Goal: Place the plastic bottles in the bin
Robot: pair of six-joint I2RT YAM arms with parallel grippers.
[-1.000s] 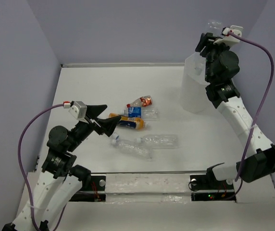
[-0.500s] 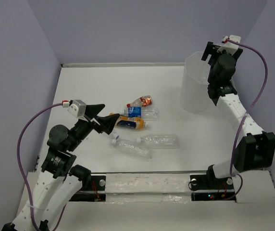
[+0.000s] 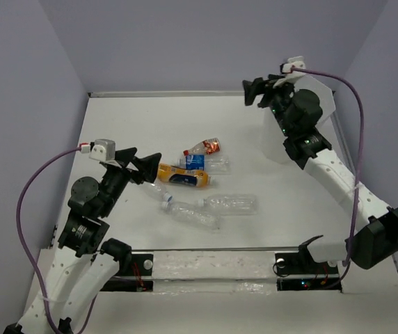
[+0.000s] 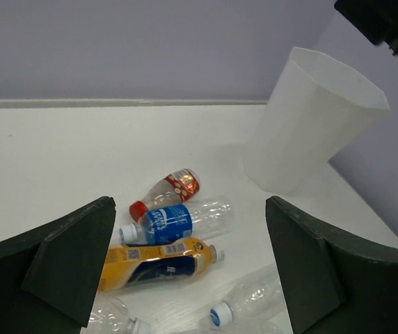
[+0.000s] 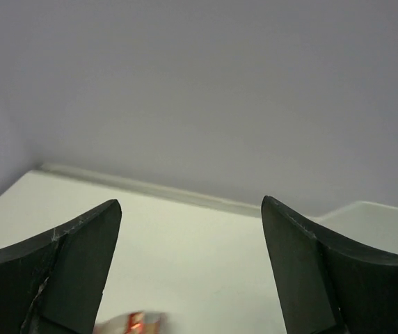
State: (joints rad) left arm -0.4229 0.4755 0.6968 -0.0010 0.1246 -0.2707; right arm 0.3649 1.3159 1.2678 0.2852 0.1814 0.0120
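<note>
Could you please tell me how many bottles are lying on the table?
6. The red-label bottle lies farthest back, blue-label bottle just before it, orange bottle next, three clear bottles nearest the arms. The bin may hide more.

I see the white table (image 3: 136,118) carrying the bin (image 3: 272,136) at its far right. Mid-table lie a red-labelled bottle (image 3: 206,147), a blue-labelled bottle (image 3: 200,163) just beside it, an orange-yellow bottle (image 3: 183,176) closer in, and clear unlabelled bottles (image 3: 230,203) toward the near edge.
</note>
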